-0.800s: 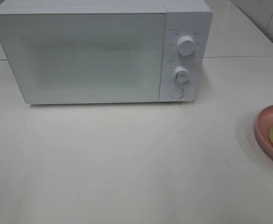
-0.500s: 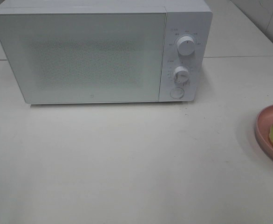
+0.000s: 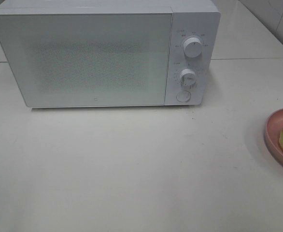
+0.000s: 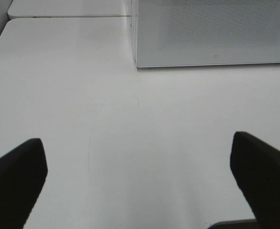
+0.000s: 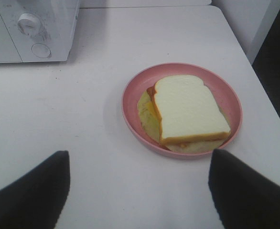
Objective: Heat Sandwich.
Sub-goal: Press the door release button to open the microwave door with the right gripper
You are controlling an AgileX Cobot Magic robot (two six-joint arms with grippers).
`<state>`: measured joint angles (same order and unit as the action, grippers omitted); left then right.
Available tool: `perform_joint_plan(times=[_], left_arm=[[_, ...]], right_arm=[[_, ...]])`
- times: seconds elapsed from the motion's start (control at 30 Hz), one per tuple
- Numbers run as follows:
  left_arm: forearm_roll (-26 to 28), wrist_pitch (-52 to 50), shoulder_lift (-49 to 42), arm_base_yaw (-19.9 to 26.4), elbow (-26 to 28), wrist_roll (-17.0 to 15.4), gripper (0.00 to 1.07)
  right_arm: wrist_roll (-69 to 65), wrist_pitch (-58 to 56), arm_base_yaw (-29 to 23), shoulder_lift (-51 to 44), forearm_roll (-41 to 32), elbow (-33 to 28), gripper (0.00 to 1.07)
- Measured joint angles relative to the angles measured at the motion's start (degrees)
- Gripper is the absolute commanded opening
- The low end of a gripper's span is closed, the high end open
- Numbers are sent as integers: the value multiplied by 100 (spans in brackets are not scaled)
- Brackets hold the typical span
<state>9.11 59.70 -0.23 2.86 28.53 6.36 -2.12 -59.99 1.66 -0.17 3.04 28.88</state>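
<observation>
Left gripper (image 4: pixel 139 183) spread wide over table (image 4: pixel 82 95), facing microwave (image 4: pixel 211 33), right gripper (image 5: pixel 139 191) spread and empty, aimed at sandwich (image 5: pixel 190 109) on pink plate (image 5: pixel 128 102).

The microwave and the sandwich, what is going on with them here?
Nothing is being handled at this moment. The microwave has its door shut. The sandwich lies on a pink plate on the table, right of the microwave. The right gripper is open, facing the plate; the left gripper is open, facing the microwave. Neither holds anything.
</observation>
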Motion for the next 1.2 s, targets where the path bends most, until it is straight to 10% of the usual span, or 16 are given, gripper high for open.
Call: perform_joint_plan(times=[1.2], left_arm=[[0,0,0,0,0,0,101]], right_arm=[[0,2326,0,2962,-46,304,76]])
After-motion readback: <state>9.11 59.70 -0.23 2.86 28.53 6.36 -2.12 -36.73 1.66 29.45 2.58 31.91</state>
